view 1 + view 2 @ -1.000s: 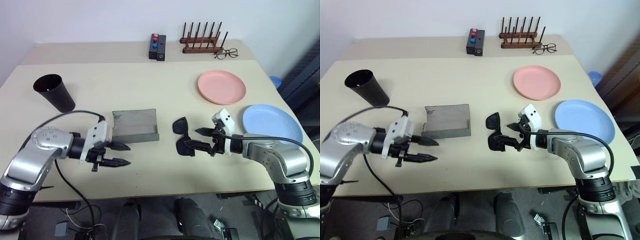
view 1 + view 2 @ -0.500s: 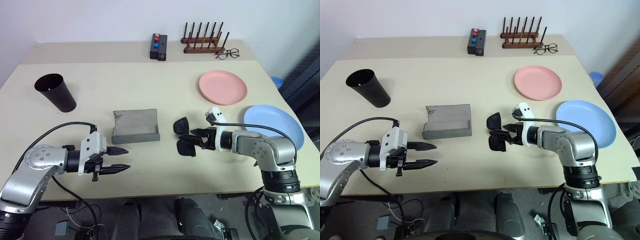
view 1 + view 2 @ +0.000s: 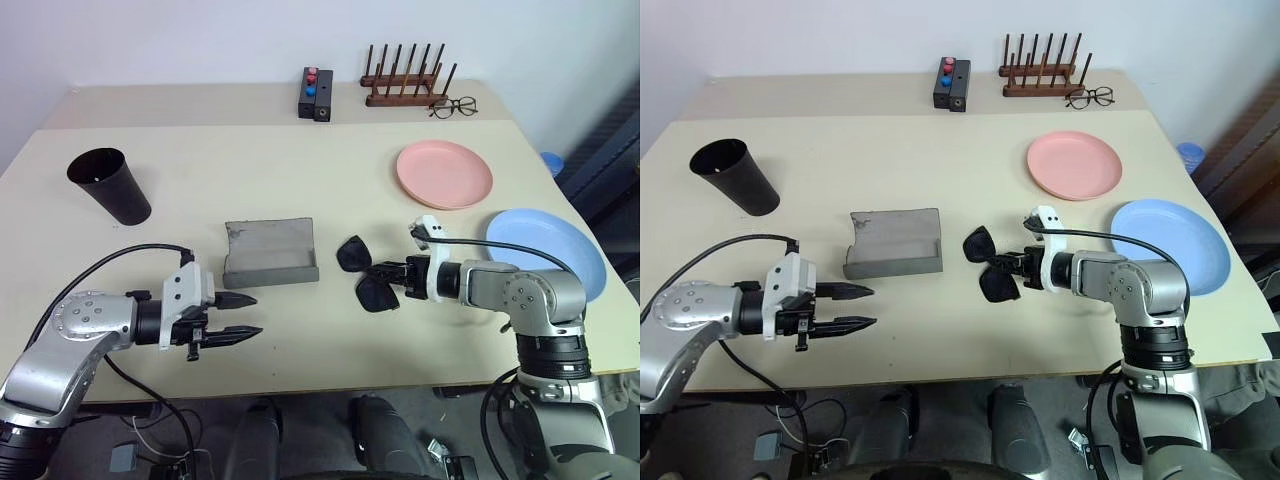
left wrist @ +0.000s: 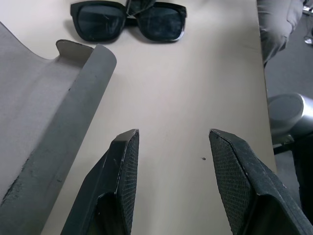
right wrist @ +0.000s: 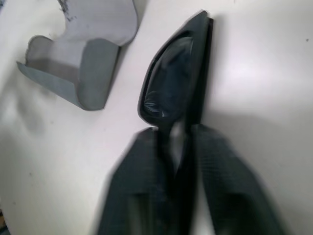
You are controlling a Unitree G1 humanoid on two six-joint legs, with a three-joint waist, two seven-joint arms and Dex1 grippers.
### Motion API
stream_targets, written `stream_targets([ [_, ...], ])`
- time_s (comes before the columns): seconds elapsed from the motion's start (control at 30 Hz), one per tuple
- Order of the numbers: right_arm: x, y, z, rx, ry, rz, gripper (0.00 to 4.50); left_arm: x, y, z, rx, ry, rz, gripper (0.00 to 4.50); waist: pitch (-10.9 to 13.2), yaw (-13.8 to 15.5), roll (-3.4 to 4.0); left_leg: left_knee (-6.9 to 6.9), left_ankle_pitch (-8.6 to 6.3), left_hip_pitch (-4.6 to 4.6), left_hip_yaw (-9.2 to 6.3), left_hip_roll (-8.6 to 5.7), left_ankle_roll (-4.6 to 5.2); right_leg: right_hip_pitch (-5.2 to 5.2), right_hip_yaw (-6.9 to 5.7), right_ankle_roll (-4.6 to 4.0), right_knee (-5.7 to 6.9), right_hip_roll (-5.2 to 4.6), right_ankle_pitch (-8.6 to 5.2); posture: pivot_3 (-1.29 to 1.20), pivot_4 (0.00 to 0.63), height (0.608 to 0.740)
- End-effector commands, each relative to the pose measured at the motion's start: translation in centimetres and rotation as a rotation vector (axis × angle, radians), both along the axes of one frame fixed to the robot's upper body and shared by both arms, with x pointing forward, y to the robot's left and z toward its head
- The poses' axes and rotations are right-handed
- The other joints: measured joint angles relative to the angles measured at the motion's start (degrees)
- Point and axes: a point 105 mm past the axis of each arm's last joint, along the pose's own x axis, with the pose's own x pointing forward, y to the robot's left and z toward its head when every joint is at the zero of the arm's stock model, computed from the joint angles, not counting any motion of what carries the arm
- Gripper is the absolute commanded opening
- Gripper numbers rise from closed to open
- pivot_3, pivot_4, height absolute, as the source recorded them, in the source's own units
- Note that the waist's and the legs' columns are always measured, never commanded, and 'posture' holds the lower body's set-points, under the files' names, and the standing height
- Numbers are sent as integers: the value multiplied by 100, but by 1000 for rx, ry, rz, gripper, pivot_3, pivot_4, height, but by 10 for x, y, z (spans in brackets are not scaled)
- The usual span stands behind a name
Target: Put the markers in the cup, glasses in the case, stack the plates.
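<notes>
Black sunglasses (image 3: 360, 276) lie on the table right of the grey case (image 3: 270, 250), and my right gripper (image 3: 388, 272) is shut on them at the bridge, between the two lenses (image 5: 176, 83). The case lies with its flap folded back. My left gripper (image 3: 248, 316) hovers open near the table's front, in front of the case, with nothing between its fingers (image 4: 124, 166). At the left stands the black cup (image 3: 110, 185). The pink plate (image 3: 444, 173) and the blue plate (image 3: 545, 245) lie apart at the right. The markers are out of view.
Along the back edge stand a black box with red and blue buttons (image 3: 317, 94) and a wooden peg rack (image 3: 405, 80), with thin-rimmed spectacles (image 3: 453, 106) beside it. The blue plate lies close to the table's right edge.
My right gripper has closed on the sunglasses, which have turned and shifted slightly towards the case. The left gripper stays open in about the same spot.
</notes>
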Motion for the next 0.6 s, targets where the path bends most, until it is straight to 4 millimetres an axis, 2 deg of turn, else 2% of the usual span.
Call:
stream_targets([
  [0.03,4,-1,10,1,-32,-12,36,-3,-4,4,-4,-17,-20,2321,-2,-5,1,0,0,3,0,0,0,2,0,0,0,0,0,0,150,740],
  [0.3,6,2,20,-37,-90,12,36,-1,-1,3,-6,-17,7,2321,-1,-1,2,0,0,2,0,0,0,1,0,-1,-1,0,0,0,150,740],
  [0.43,6,8,41,-166,-282,127,36,9,13,7,-18,-29,102,2321,1,3,5,1,0,0,1,0,0,-1,1,-1,-2,-1,0,0,150,740],
  [0.6,9,31,77,-233,-486,308,36,19,41,9,-13,-61,249,2321,2,-65,8,-5,0,-1,3,1,0,-10,1,-1,-1,0,0,0,150,740],
])
